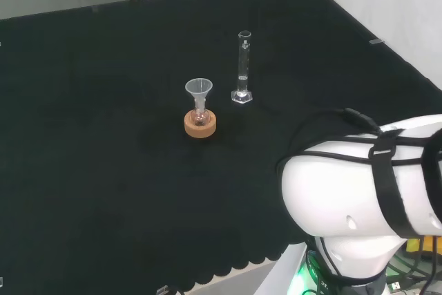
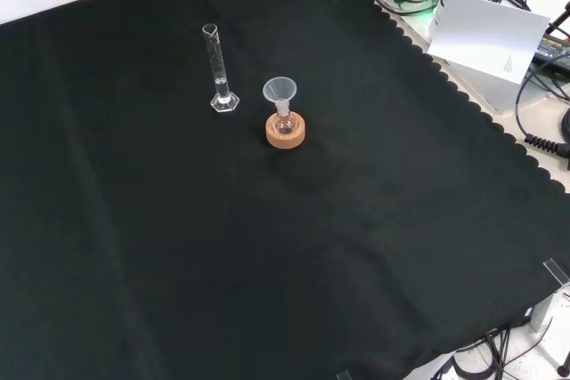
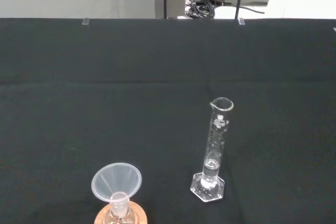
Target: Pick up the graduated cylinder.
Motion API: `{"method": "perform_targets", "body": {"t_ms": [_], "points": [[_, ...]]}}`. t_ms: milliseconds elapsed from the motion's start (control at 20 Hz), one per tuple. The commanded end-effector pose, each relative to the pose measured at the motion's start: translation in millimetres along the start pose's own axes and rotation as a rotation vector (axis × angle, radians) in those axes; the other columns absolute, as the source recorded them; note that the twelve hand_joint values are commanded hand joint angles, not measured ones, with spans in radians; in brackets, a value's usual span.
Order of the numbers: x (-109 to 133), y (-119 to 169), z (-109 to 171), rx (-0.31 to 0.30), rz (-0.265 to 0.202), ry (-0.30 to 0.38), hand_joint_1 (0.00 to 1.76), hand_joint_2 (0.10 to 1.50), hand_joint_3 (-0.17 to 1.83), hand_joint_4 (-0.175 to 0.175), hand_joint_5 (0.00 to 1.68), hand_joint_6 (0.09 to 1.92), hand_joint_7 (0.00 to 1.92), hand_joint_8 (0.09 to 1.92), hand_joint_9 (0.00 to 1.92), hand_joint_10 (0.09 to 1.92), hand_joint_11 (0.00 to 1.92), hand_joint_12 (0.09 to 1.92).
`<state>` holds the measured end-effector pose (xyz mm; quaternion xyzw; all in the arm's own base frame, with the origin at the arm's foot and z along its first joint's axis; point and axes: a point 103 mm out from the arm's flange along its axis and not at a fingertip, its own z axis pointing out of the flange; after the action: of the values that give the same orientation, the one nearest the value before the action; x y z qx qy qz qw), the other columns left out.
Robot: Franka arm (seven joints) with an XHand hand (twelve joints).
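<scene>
Glass graduated cylinder [image 1: 242, 67] stands upright, spout uppermost, beside the funnel [image 1: 199, 90].

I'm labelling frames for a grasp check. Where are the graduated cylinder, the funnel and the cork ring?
graduated cylinder [image 1: 242, 67]: head view, mid tube.
funnel [image 2: 280, 89]: front view, cone rim.
cork ring [image 1: 200, 126]: head view, front side wall.

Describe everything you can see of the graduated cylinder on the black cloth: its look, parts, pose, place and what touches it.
The graduated cylinder is a narrow tube of clear glass or plastic with printed scale marks, a small pouring lip at its open top and a flat hexagonal foot. It stands upright on the black cloth, and only the cloth touches it. Whether it holds any liquid cannot be told. In the head view it stands to the right of the funnel set in a small flask on a cork ring, apart from them.
</scene>
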<state>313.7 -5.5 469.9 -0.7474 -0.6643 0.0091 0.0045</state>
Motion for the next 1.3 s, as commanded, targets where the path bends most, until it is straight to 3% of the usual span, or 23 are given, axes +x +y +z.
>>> {"method": "perform_targets", "body": {"t_ms": [50,500,950,1300], "points": [[-24,17,30,-0.003,0.034,0.034,0.00,1.22,0.36,-0.022,0.21,0.09,0.01,0.45,0.15,0.66,0.00,1.36],[-54,54,78,-0.017,0.055,0.104,0.14,1.19,0.30,-0.033,0.27,0.09,0.11,0.55,0.27,0.69,0.04,1.39],[-92,134,145,-0.035,0.046,0.176,0.26,1.15,0.27,-0.039,0.32,0.09,0.19,0.64,0.36,0.72,0.08,1.39],[-104,158,184,-0.024,0.037,0.205,0.38,1.09,0.26,-0.046,0.35,0.09,0.24,0.71,0.44,0.71,0.12,1.39]]}}
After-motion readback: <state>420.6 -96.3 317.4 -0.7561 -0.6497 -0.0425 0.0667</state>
